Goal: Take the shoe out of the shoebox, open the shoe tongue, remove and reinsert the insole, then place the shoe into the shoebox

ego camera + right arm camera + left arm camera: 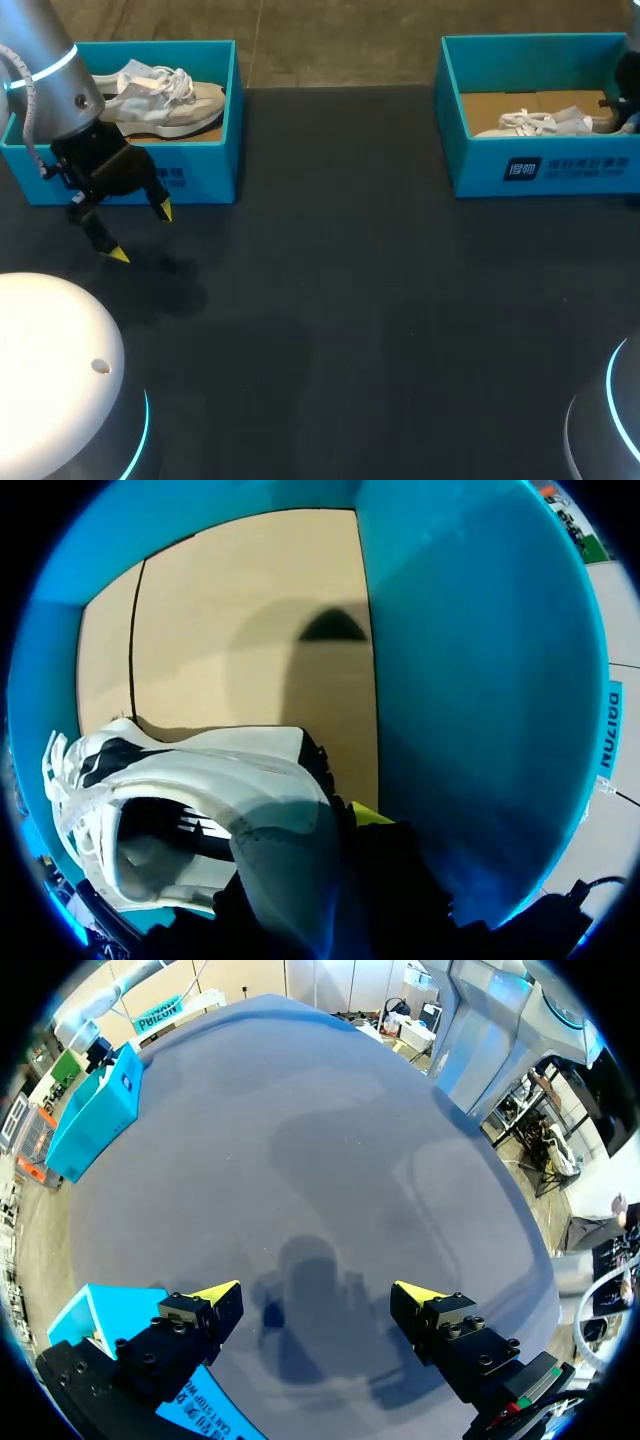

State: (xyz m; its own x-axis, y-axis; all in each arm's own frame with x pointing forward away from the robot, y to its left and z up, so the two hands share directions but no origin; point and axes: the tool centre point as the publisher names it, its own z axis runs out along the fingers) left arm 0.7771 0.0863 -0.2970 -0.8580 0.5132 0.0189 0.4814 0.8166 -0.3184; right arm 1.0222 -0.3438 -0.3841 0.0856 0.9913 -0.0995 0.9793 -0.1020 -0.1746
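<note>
In box [470,680] at table's [350,300] far right corner lies shoe [200,790], right gripper [355,825] at its heel, grip cannot be told; left gripper [141,232] spread wide, empty, near left edge; shoe probably light, upper soft, so take the stiffer heel collar.

A dark, matte table [380,300] is shown under soft, even light, its surface taking up nearly the whole scene. A blurred shadow [178,285] is cast near the table's left side, and fainter dark patches are spread across the table's middle.
</note>
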